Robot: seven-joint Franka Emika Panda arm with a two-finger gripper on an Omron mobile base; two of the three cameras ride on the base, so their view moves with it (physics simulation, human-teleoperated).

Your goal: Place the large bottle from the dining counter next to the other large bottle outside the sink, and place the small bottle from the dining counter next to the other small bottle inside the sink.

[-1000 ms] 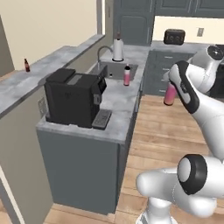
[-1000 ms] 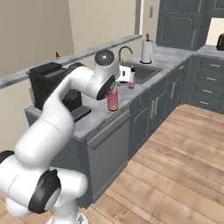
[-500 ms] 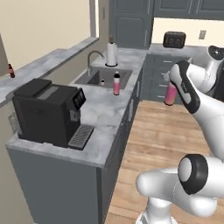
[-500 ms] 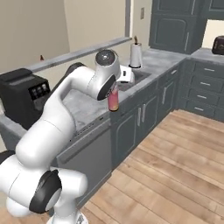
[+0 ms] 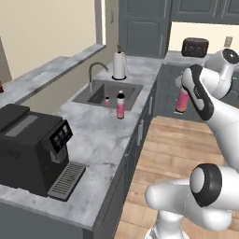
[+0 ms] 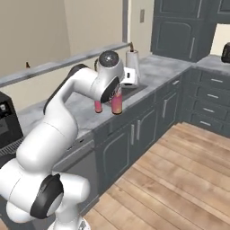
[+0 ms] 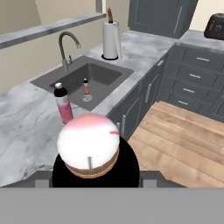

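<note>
The large pink bottle [image 5: 182,100] is gripped in the pincer [image 6: 117,95], carried over the floor. Next it is to be set beside the other large bottle [image 5: 120,104] on the counter [image 5: 100,135] by the sink [image 5: 95,94].

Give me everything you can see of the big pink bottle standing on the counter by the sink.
The large pink bottle with a pale silvery cap and dark neck stands upright on the grey marble counter, just outside the front edge of the dark grey recessed sink. Its body looks like translucent pink plastic. Nothing but the counter touches it.
</note>
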